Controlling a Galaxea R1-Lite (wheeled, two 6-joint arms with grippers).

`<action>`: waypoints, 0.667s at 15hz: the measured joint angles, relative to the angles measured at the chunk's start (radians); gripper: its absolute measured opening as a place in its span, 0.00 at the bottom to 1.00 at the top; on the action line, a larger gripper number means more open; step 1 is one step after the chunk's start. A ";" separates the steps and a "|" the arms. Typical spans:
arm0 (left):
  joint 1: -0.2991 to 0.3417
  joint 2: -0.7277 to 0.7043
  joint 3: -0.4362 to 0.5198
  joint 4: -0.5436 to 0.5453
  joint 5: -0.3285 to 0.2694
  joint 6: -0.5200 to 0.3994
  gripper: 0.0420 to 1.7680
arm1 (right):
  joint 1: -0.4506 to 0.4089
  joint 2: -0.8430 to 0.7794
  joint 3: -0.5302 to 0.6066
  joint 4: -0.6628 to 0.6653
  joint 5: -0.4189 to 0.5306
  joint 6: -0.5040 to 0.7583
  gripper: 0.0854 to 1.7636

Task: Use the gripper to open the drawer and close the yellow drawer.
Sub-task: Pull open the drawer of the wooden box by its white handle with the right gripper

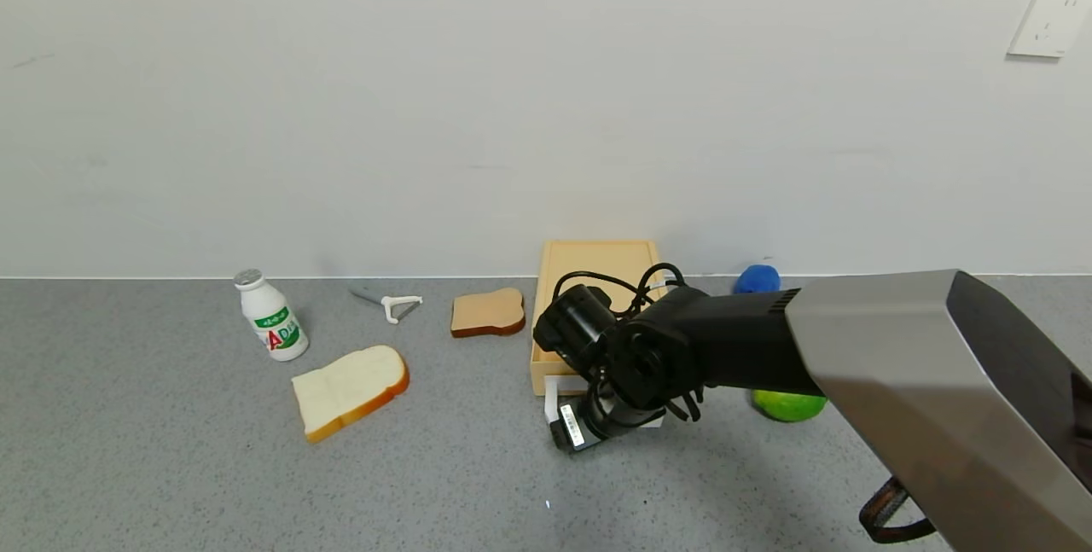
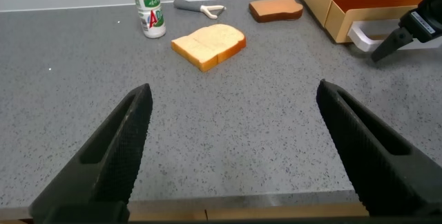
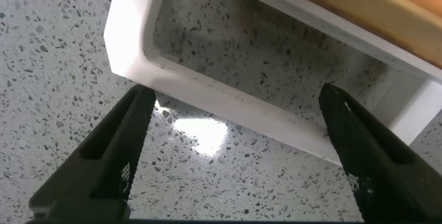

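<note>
Head view: right gripper (image 1: 570,431) at drawer (image 1: 595,279) handle (image 3: 228,106), fingers (image 3: 114,155) wide, nothing gripped; drawer looks barely open, closing remains; left gripper (image 2: 238,155) idle, wide.

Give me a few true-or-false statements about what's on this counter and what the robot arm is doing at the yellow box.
1. The right gripper is open, a jaw on either side of the drawer's white handle. True.
2. The drawer holds a slice of bread on top. False: both the pale bread slice and the brown toast lie on the counter beside it.
3. The small milk bottle has tipped over. False: it stands upright.
4. A green fruit sits on the counter near the right arm. True.
5. The left gripper is gripping the peeler. False: it is open over bare counter, far from it.
</note>
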 joint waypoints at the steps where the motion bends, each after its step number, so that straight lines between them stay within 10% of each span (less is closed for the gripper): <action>1: 0.000 0.000 0.000 0.000 0.000 0.000 0.97 | 0.003 -0.001 0.006 -0.002 -0.002 0.001 0.97; 10: 0.000 0.000 0.000 0.000 0.000 0.000 0.97 | 0.047 -0.059 0.142 -0.011 -0.003 0.050 0.97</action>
